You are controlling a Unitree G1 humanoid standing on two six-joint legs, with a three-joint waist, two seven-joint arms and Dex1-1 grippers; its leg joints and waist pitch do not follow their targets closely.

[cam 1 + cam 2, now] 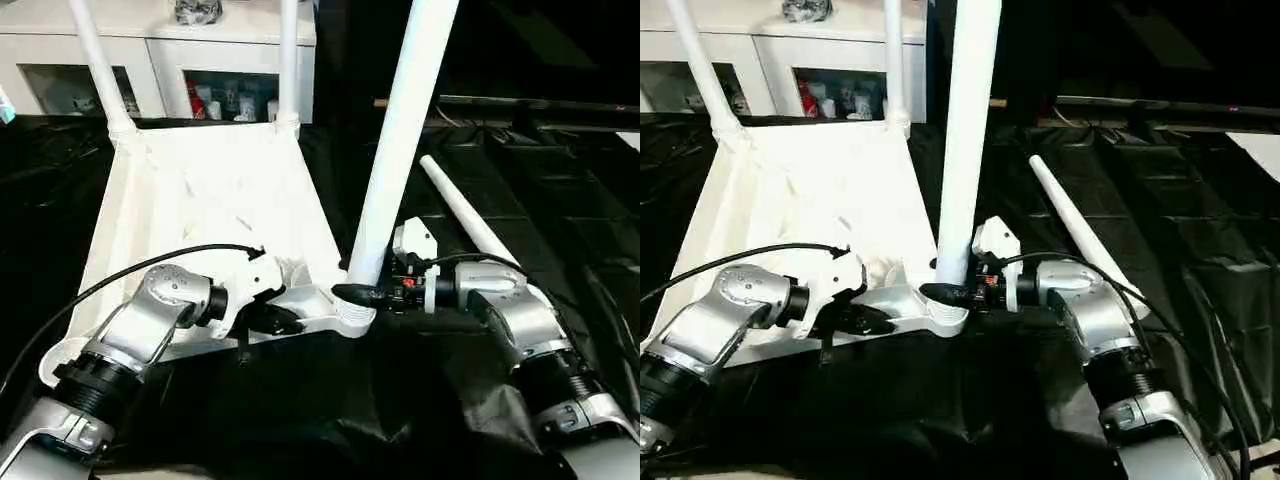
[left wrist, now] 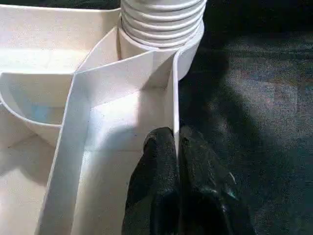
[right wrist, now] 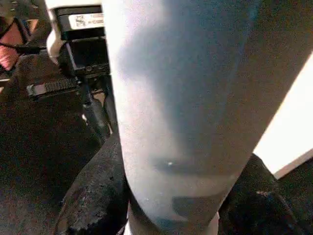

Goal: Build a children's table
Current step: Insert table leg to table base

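Observation:
The children's table top [image 1: 200,200] lies upside down on black cloth, ribbed underside up. Two white legs [image 1: 98,65] [image 1: 288,60] stand in its far corner sockets. A third leg [image 1: 400,140] stands upright in the near right socket [image 1: 355,315]. My right gripper [image 1: 362,293] is shut on this leg just above the socket, and its black fingers [image 3: 93,196] wrap both sides of the leg [image 3: 181,98]. My left gripper [image 2: 175,134] is shut on the thin near rim wall of the top [image 2: 173,88], close beside the ribbed socket [image 2: 161,24]. A fourth leg [image 1: 465,210] lies loose on the cloth to the right.
A white cabinet [image 1: 160,50] with glass doors stands behind the table top. Wrinkled black cloth [image 1: 560,220] covers the work surface all round. A dark bar [image 1: 540,105] runs across the back right. A black cable [image 1: 150,262] loops over my left forearm.

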